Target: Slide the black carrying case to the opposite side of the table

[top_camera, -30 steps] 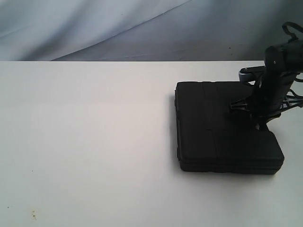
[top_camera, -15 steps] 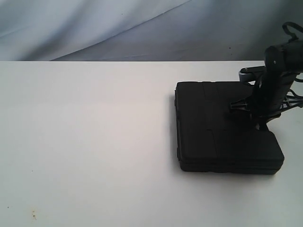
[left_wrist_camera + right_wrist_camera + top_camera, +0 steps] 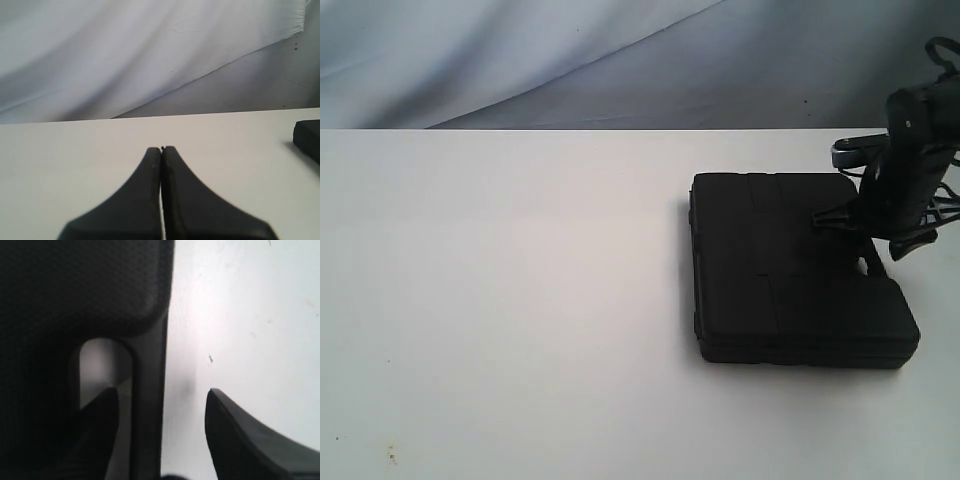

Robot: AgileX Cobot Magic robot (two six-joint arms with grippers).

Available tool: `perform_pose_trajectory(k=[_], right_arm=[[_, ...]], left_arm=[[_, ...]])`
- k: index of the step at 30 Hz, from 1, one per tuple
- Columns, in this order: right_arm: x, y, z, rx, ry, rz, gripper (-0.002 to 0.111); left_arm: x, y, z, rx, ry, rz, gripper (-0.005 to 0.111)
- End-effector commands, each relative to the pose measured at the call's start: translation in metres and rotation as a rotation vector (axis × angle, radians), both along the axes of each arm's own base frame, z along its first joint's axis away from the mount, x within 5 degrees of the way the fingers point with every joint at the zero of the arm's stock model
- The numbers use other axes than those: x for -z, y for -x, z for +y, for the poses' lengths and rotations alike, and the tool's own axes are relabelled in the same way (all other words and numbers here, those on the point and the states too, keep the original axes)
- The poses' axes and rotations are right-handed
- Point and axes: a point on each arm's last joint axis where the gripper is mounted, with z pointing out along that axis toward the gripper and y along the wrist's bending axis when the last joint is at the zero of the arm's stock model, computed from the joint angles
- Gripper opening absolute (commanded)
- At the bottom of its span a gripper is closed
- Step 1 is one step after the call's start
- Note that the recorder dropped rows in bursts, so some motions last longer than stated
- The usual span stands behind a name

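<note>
The black carrying case (image 3: 790, 265) lies flat on the right part of the white table (image 3: 520, 300). My right gripper (image 3: 868, 245) hangs over the case's right edge, at its handle. In the right wrist view it (image 3: 160, 392) is open and straddles the handle bar (image 3: 147, 365): one finger sits in the handle opening, the other over bare table (image 3: 240, 315). My left gripper (image 3: 161, 148) is shut on nothing above the tabletop (image 3: 75, 150). A corner of the case (image 3: 307, 137) shows far to its side. The left arm is outside the exterior view.
A grey-white cloth backdrop (image 3: 570, 60) hangs behind the table's far edge. A few small dark specks (image 3: 390, 455) mark the near left of the tabletop. The wide left part of the table holds no objects.
The right arm has moved slightly up over the case's handle. The case has not moved.
</note>
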Motion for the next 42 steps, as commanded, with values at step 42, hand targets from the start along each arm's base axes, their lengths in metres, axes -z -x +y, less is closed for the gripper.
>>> perform_pose_trajectory(k=[42], right_arm=[[-0.151,0.201,0.001,-0.039,-0.294,-0.323,0.04]], left_arm=[[0.001,0.0,0.0,-0.003,0.01,-0.005,0.0]])
